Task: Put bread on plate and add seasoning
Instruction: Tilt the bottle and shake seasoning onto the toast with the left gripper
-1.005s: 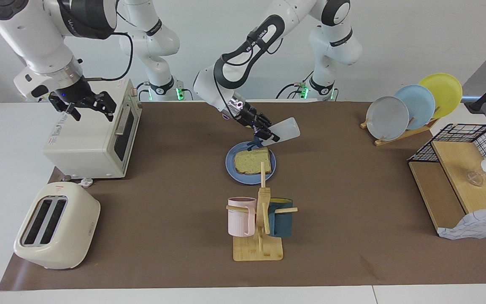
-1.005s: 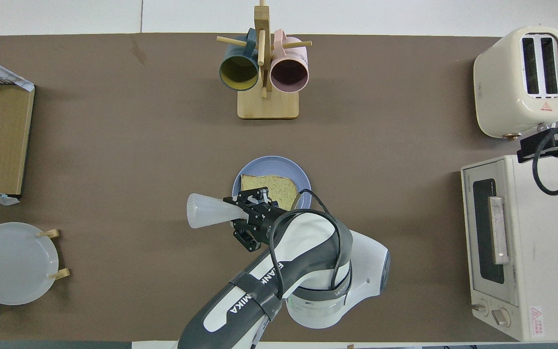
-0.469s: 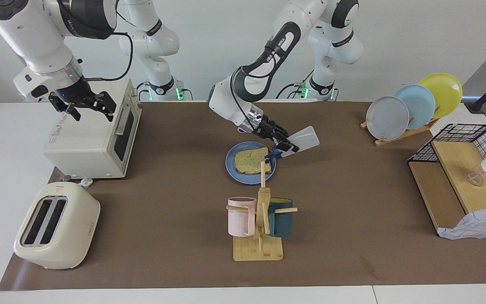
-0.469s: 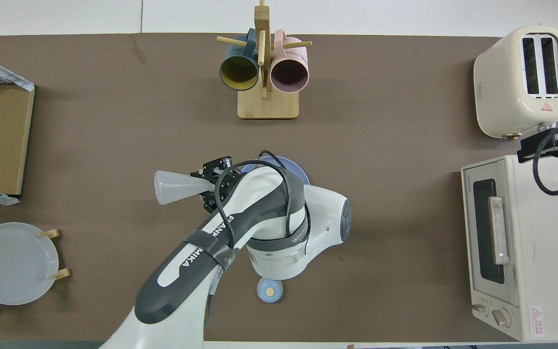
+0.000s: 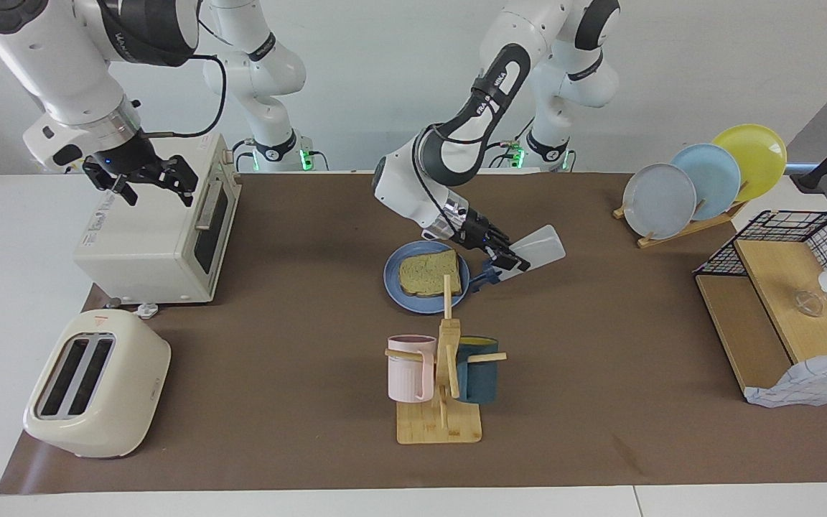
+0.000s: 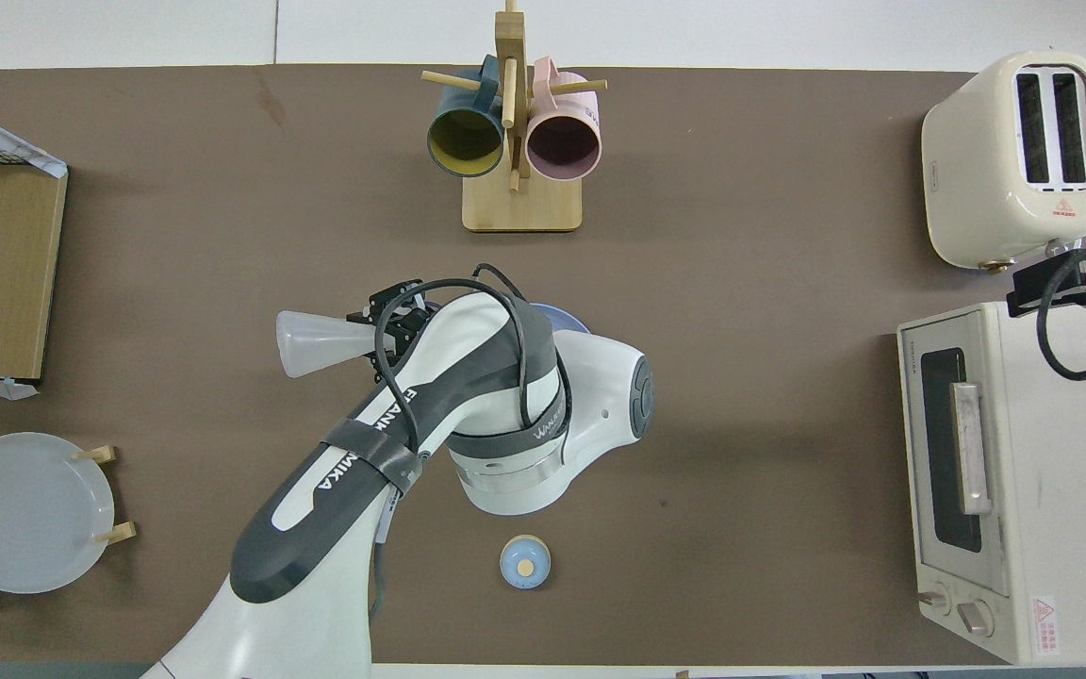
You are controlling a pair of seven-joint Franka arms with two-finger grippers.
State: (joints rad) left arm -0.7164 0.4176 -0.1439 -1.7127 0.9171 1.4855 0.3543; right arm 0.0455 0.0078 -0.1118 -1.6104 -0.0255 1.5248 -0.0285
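Fingers [image 5: 503,253] of the left gripper [image 5: 501,260] are clamping the seasoning [image 5: 537,248] near its dark cap, the bottle tilting cap-down over the plate's [image 5: 393,276] rim on the side toward the left arm's end of the desk [image 5: 600,402]; the bread [image 5: 428,273] is lying flat on that plate, around the desk's middle; the right gripper [image 5: 142,181] is hanging with fingers spread wide over the toaster oven [image 5: 155,237] at the right arm's end, waiting; a mug rack [image 5: 442,388] is standing farther from the robots than the plate; a small blue-topped knob [image 6: 525,563] is sitting near the robots' edge.
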